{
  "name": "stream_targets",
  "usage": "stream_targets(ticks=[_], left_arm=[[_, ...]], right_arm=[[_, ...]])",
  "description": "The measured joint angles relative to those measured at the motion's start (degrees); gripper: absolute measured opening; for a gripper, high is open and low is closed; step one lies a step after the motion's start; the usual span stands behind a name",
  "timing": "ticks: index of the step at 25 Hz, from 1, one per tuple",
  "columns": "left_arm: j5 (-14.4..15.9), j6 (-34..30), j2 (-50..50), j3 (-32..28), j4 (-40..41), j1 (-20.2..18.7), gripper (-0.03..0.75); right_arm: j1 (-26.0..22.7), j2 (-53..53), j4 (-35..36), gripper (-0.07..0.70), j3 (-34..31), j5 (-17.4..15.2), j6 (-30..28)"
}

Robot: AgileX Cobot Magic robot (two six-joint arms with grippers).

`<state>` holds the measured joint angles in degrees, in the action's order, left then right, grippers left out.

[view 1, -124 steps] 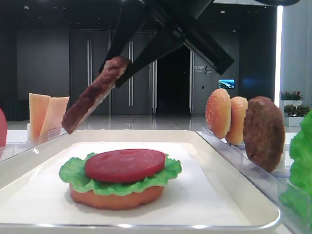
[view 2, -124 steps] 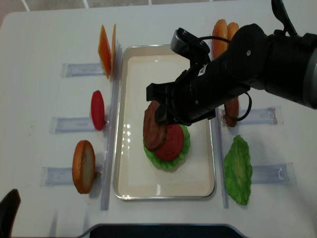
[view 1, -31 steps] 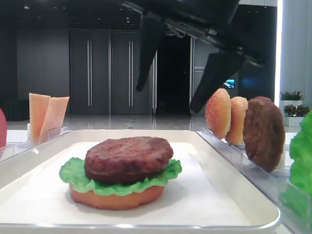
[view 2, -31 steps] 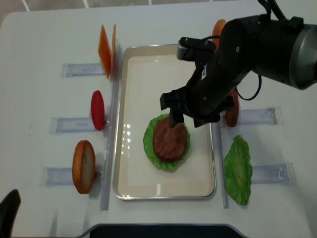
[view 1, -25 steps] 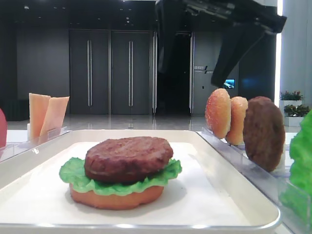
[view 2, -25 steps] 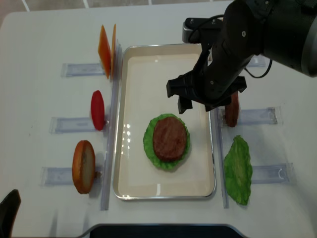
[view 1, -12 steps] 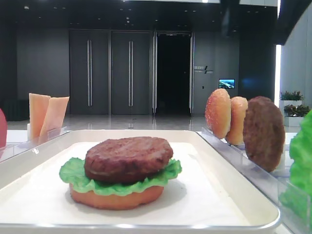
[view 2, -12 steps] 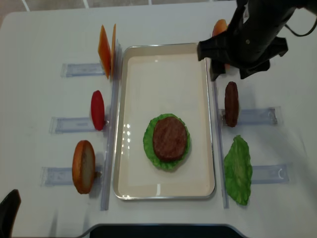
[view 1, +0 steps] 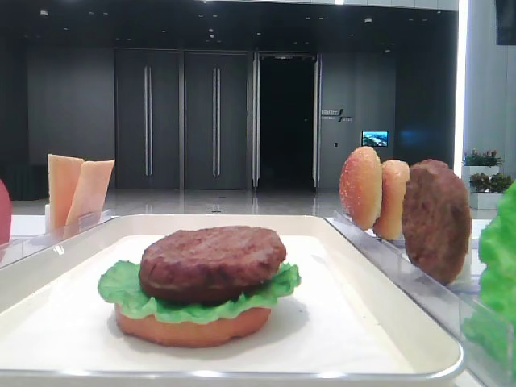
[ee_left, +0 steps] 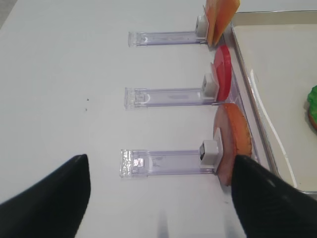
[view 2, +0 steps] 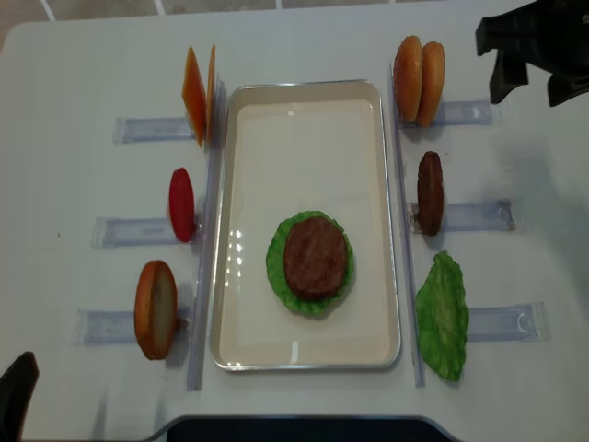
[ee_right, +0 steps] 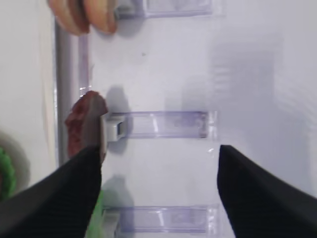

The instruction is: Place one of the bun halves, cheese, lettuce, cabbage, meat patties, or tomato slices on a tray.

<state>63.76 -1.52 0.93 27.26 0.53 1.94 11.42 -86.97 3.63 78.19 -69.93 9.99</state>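
Observation:
On the white tray (view 2: 304, 120) sits a stack: a bun half (view 1: 193, 329) at the bottom, lettuce (view 1: 121, 290) over it, a meat patty (view 2: 317, 256) on top. Nothing touches the stack. My right gripper (view 2: 531, 90) hangs open and empty above the table's far right corner, well away from the tray. In the right wrist view its fingers (ee_right: 49, 198) frame bare table beside the second patty (ee_right: 84, 129). My left gripper (ee_left: 158, 198) is open and empty over the table, left of the racks.
Clear racks flank the tray. On the left stand cheese slabs (view 2: 198, 92), a tomato slice (view 2: 181, 204) and a bun half (view 2: 155, 308). On the right stand two bun halves (view 2: 419, 67), a patty (view 2: 430, 193) and a lettuce leaf (view 2: 443, 316).
The right gripper has risen off the tray and pulled back to the far right, empty and open. The patty it carried stays on the stack, covering the tomato slice.

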Motion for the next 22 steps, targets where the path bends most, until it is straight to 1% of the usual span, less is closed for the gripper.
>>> stream_targets(ticks=[5, 9, 13, 19, 22], left_arm=[[0.0, 0.0, 0.0, 0.0, 0.0, 0.0, 0.695], [0.0, 0.0, 0.0, 0.0, 0.0, 0.0, 0.695], [0.0, 0.0, 0.0, 0.0, 0.0, 0.0, 0.695], [0.0, 0.0, 0.0, 0.0, 0.0, 0.0, 0.695], [0.0, 0.0, 0.0, 0.0, 0.0, 0.0, 0.695]], right_arm=[[-8.51, 0.23, -0.06, 0.484, 0.0, -0.04, -4.53], [-12.23, 0.42, -0.01, 0.474, 0.0, -0.06, -6.72], [-12.61, 0.44, -1.46, 0.471, 0.0, -0.06, -9.07], [-12.61, 0.7, -5.74, 0.471, -0.19, -0.06, -9.99], [-12.68, 2.46, -6.96, 0.471, -2.94, 0.07, -11.07]])
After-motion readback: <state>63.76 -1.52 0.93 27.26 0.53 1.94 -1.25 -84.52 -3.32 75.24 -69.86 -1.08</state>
